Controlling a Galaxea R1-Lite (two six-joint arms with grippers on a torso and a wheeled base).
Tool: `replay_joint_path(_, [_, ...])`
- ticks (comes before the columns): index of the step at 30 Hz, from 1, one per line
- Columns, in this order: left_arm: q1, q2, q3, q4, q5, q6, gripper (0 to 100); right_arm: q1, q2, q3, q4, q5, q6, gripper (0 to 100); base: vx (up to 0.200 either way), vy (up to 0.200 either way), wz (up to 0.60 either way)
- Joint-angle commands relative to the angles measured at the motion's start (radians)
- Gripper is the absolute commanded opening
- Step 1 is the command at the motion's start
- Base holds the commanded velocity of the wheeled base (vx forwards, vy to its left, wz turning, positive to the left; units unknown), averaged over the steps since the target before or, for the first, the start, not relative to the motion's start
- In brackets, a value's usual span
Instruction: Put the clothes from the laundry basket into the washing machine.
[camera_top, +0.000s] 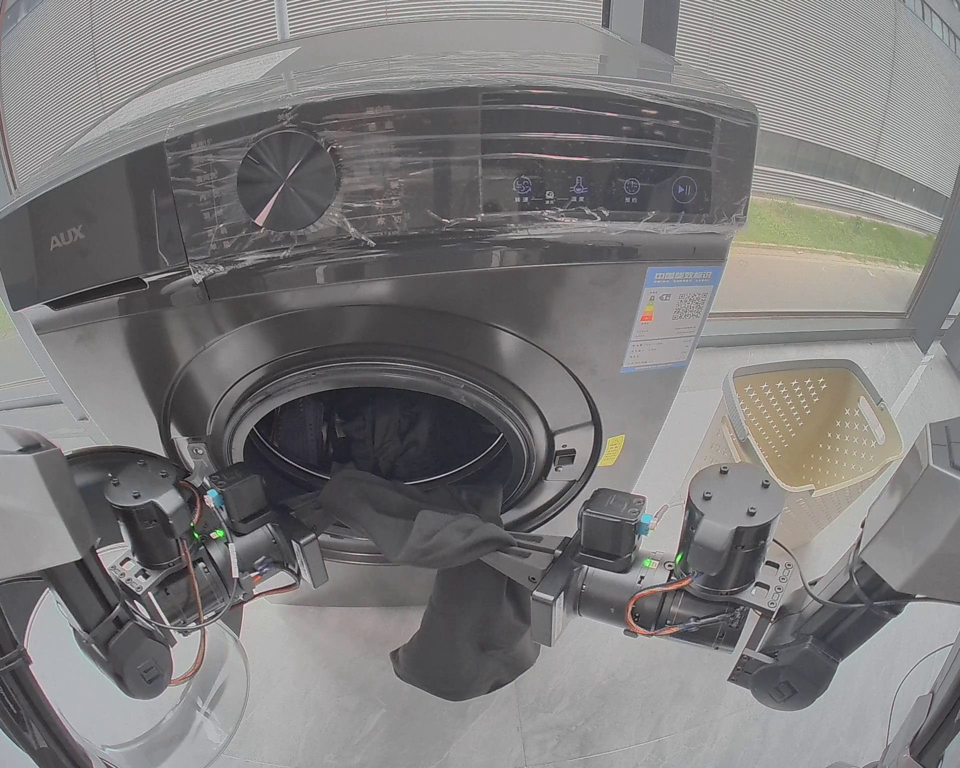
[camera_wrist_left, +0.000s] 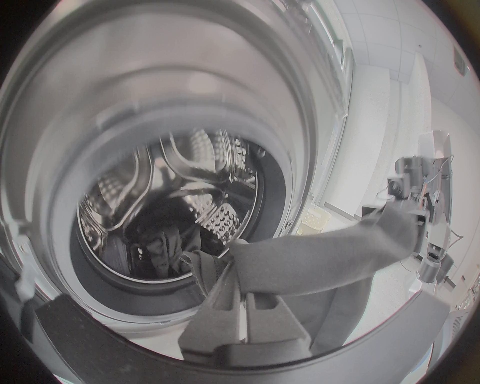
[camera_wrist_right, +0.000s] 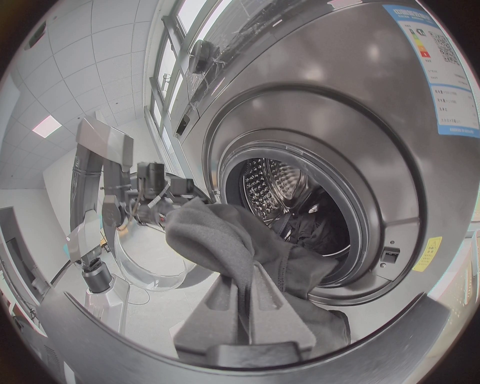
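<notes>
While clamped tight on one dark garment (camera_top: 430, 530) with left claw (camera_wrist_left: 241, 290) and right claw (camera_wrist_right: 247, 285) at the washer (camera_top: 400, 290) mouth, spotted more dark clothes (camera_wrist_left: 160, 245) down in the drum (camera_wrist_left: 200, 165), basket (camera_top: 810, 420) just beside.

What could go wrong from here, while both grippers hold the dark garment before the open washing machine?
1. A large part of the dark garment hangs outside the washing machine, below its door rim, toward the floor. If it is pushed in like this, that part may stay outside.
2. The left gripper and the right gripper are both shut on the garment at the opening. If one lets go too early, the hanging weight may pull the cloth out.
</notes>
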Motion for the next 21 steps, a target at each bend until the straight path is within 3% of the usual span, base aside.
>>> replay_joint_path(1, [-0.023, -0.127, 0.029, 0.002, 0.009, -0.005, 0, -0.009, 0.001, 0.020, 0.002, 0.000, -0.003, 0, 0.000, 0.000, 0.00])
replay_joint_path(2, [-0.037, -0.133, 0.032, 0.002, 0.035, -0.003, 0, -0.008, 0.001, 0.021, 0.002, -0.002, -0.003, 100, 0.000, 0.000, 0.00])
replay_joint_path(13, [-0.095, -0.151, 0.021, 0.004, 0.063, 0.004, 0, -0.011, 0.003, 0.140, 0.011, 0.001, -0.020, 100, 0.000, 0.000, 0.00])
replay_joint_path(17, [-0.123, -0.151, 0.018, 0.004, 0.097, 0.006, 0, -0.003, 0.012, 0.092, 0.010, 0.001, -0.019, 100, 0.000, 0.000, 0.00])
replay_joint_path(21, [-0.146, -0.151, 0.020, 0.004, 0.097, 0.006, 0, 0.005, 0.038, 0.018, -0.003, 0.003, -0.017, 100, 0.000, 0.000, 0.00])
